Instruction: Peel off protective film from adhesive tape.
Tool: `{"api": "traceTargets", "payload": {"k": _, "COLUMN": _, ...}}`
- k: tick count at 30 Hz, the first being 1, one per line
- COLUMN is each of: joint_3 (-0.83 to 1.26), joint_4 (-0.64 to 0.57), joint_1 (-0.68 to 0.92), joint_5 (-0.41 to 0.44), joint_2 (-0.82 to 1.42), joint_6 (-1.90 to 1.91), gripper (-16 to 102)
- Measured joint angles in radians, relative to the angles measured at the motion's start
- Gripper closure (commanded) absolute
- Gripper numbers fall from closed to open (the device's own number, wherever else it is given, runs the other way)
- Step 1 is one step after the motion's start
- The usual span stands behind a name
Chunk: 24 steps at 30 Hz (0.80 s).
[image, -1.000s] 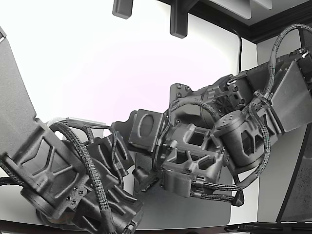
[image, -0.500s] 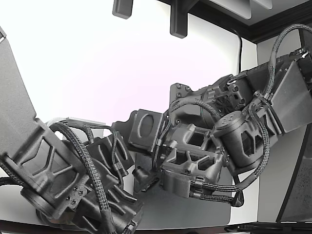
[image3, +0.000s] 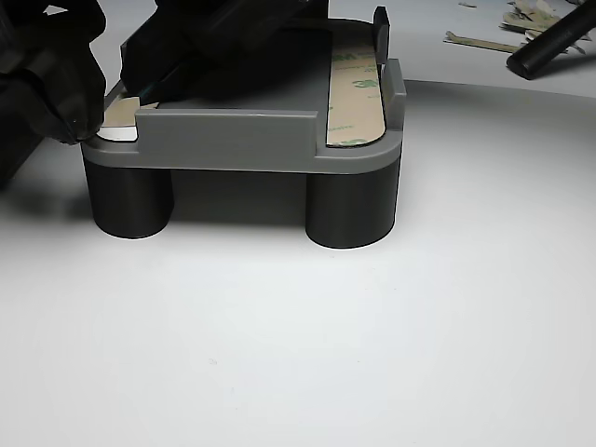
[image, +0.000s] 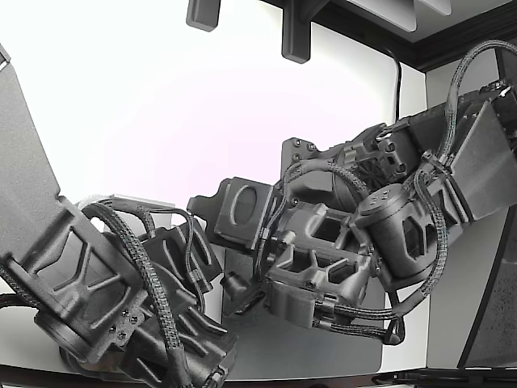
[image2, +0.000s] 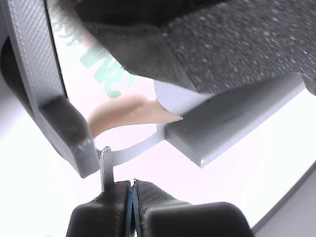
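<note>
Grey holder (image3: 233,140) stands on two dark round legs (image3: 352,209) on the white table (image3: 372,354); all places below are given relative to this holder.

Tape strip (image3: 356,98) with faint green print lies flat in the holder's channel, along the side toward the other view's right, running past the end of the front wall to the rounded front rim. A small dark post (image3: 380,20) rises at the holder's far corner on that same side.

Gripper (image3: 88,116) sits at the opposite front corner, dark and bulky, its tips pressed low against the rim. A tan film flap (image3: 119,110) shows there, its edge touching the tips. In the wrist view the fingers (image2: 116,207) are pressed together with only a thin seam between them; a thin grey tab (image2: 105,165) stands just above them, touching. Whether the film itself is pinched I cannot tell. The same tan flap (image2: 126,112) curls free nearby.

Scraps of film (image3: 484,39) lie on the table well behind the holder.
</note>
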Motion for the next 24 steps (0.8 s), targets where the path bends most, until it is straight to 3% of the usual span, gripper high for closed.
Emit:
{"api": "traceTargets", "payload": {"k": 1, "joint_3": -0.005, "joint_4": 0.015, "joint_1": 0.000, "joint_5": -0.002, "joint_2": 0.009, "joint_6": 0.008, "gripper": 81}}
{"api": "traceTargets", "payload": {"k": 3, "joint_3": -0.014, "joint_4": 0.043, "joint_1": 0.000, "joint_5": -0.005, "joint_2": 0.029, "joint_6": 0.023, "gripper": 57}}
{"api": "traceTargets", "payload": {"k": 4, "joint_3": -0.018, "joint_4": 0.058, "joint_1": -0.002, "joint_5": -0.006, "joint_2": 0.040, "joint_6": 0.029, "gripper": 28}}
{"api": "traceTargets", "payload": {"k": 5, "joint_3": -0.026, "joint_4": 0.074, "joint_1": -0.003, "joint_5": -0.006, "joint_2": 0.054, "joint_6": 0.040, "gripper": 13}}
{"api": "traceTargets", "payload": {"k": 7, "joint_3": -0.048, "joint_4": 0.110, "joint_1": -0.009, "joint_5": -0.008, "joint_2": 0.067, "joint_6": 0.066, "gripper": -1}}
{"api": "traceTargets", "payload": {"k": 13, "joint_3": -0.107, "joint_4": 0.255, "joint_1": -0.021, "joint_5": -0.014, "joint_2": 0.155, "joint_6": 0.178, "gripper": 2}}
{"api": "traceTargets", "payload": {"k": 17, "joint_3": -0.031, "joint_4": 0.249, "joint_1": -0.021, "joint_5": -0.018, "joint_2": 0.304, "joint_6": 0.207, "gripper": -3}}
{"api": "traceTargets", "payload": {"k": 19, "joint_3": -0.023, "joint_4": 0.256, "joint_1": -0.032, "joint_5": -0.048, "joint_2": 0.370, "joint_6": 0.256, "gripper": -14}}
{"api": "traceTargets", "payload": {"k": 24, "joint_3": -0.051, "joint_4": 0.265, "joint_1": -0.109, "joint_5": -0.114, "joint_2": 0.503, "joint_6": 0.330, "gripper": -14}}
